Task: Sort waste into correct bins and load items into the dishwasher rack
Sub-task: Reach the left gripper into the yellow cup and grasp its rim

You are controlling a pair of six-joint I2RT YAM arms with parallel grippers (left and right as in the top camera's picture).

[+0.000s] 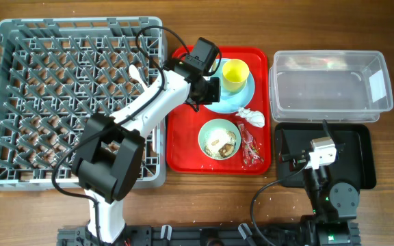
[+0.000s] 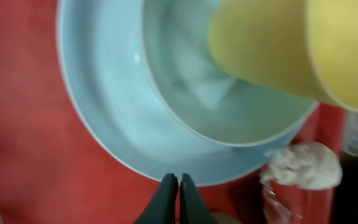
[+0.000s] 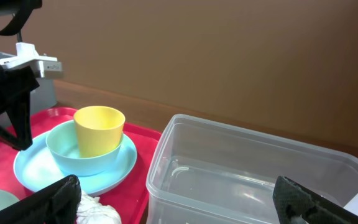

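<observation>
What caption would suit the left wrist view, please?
Shut left end effector at the rim of a pale blue round plate, mint bowl and small yellow cup stacked on it.

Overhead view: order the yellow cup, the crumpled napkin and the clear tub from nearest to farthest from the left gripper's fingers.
1. The yellow cup, just right of the left gripper, at the back of the red tray.
2. The crumpled napkin, farther right, near the tray's right edge.
3. The clear tub, far right, off the tray.
</observation>
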